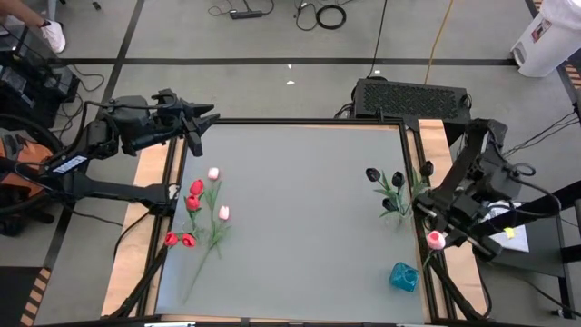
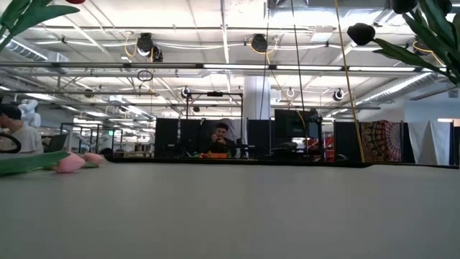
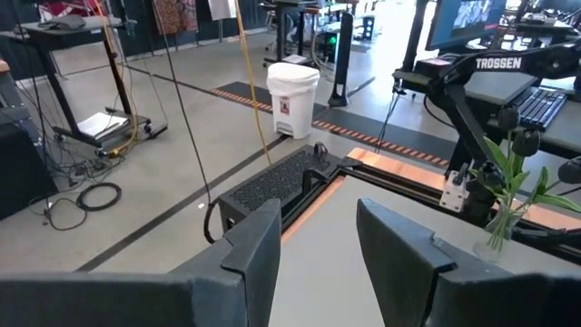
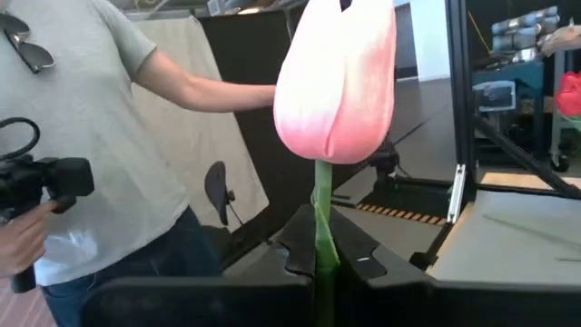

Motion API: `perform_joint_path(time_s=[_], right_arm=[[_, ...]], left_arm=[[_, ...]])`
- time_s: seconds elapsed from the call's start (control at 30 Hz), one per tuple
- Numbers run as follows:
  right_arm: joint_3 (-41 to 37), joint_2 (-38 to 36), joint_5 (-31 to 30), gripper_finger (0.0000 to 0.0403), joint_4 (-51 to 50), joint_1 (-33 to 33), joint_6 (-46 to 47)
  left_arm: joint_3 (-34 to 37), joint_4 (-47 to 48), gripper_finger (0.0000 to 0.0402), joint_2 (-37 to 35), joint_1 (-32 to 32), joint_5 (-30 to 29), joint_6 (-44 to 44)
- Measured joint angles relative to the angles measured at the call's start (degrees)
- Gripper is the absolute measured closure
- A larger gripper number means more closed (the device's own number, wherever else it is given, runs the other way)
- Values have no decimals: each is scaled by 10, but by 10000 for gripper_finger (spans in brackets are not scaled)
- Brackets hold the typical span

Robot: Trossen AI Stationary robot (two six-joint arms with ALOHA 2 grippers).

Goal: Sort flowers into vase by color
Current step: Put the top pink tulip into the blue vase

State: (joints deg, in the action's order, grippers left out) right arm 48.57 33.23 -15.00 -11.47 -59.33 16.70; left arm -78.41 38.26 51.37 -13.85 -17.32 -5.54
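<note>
Pink tulips (image 1: pixel 198 213) are seen from above loose at the table's (image 1: pixel 300 227) left, beside upright, grouped red ones; black tulips (image 1: pixel 392 186) are already grouped at the right edge.

At table height, a pink tulip (image 2: pixel 72 162) lies flat.

The left gripper (image 3: pixel 313 241) is parked, jaws apart, empty.

The right gripper (image 4: pixel 324 259) is clamped on a pink tulip's stem (image 4: pixel 324 222), a person (image 4: pixel 100 136) behind. Most sorting is judged done.

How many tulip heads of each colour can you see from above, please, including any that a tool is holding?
Red tulips: 4
Pink tulips: 3, one of them held by the right tool
Black tulips: 4, standing together in a clear vase
Total: 11
</note>
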Motion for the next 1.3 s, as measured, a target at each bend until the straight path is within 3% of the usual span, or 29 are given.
perform_joint_path(time_s=[0.23, 1.03, 1.3], right_arm=[[-31, -8, -2, 403, 77, 0, -34], [-32, 49, -14, 403, 67, 0, -37], [-32, 76, -14, 403, 65, 0, 14]], left_arm=[[0, 0, 249, 0, 0, 0, 0], [0, 0, 249, 0, 0, 0, 0], [0, 0, 249, 0, 0, 0, 0]])
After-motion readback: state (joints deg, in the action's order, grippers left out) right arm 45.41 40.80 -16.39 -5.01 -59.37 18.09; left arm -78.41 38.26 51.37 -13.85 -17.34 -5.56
